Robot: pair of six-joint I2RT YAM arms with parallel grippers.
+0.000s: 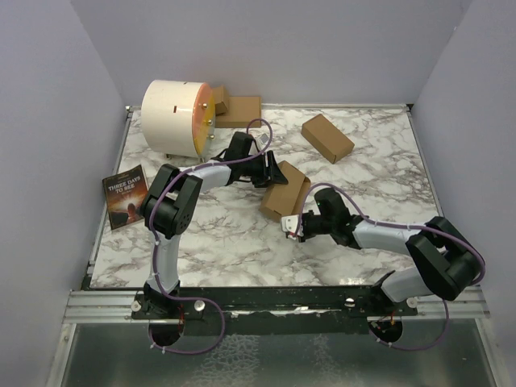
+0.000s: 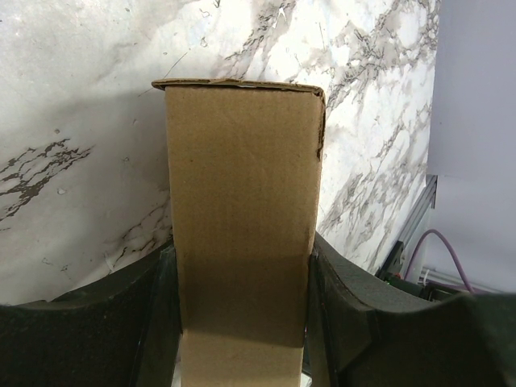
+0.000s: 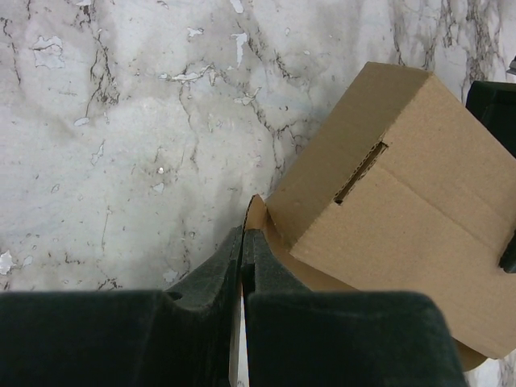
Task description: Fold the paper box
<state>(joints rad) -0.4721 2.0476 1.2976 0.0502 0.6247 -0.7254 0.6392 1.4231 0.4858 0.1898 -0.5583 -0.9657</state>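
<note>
Across the glossy marble table [image 1: 226, 242], our paper box [image 1: 286, 193], a matte brown corrugated oblong, lies mid-table with its long axis running one to seven o'clock. Our left gripper [image 1: 272, 172] clamps it across its width. Our right gripper [image 3: 243, 238], pinched shut, has the loose flap [image 3: 260, 211] at its twelve o'clock.

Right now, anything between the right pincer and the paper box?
Nothing visible. The shut right pincer sits right at the open flap of the paper box, with no object in between. The left pincer clamps the box's sides.
</note>
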